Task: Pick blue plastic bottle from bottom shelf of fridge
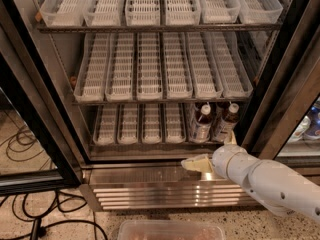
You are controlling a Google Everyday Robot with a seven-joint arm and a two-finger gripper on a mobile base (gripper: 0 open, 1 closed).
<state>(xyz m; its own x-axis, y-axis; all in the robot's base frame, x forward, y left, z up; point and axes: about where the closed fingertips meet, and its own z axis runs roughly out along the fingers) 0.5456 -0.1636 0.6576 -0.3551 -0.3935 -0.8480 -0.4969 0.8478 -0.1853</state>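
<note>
Blue plastic bottle: small clear plastic bottle of dark brown drink, white screw cap, pale bluish-white label (202, 125); upright at the right end of the bottom shelf (142, 136), right of centre in the frame, nothing touching it.
Pincer: cream two-finger pincer (207, 148) on a white arm (270, 179), lower right of centre, just below and in front of the bottle; spread open, one finger (197, 163) reaching left over the sill, the other pointing up; grips nothing.
Neighbour: near-identical dark bottle (226, 124) just right of the first.
Bottom shelf: short white slotted lane trays left of both bottles.
Fridge: tall glass-door cooler (65, 59), black door frame (282, 84), longer white trays (165, 69) above, shiny steel louvred base (160, 191) below.
Floor: black cables (20, 144) lower left; clear plastic tub (170, 230) bottom centre.
</note>
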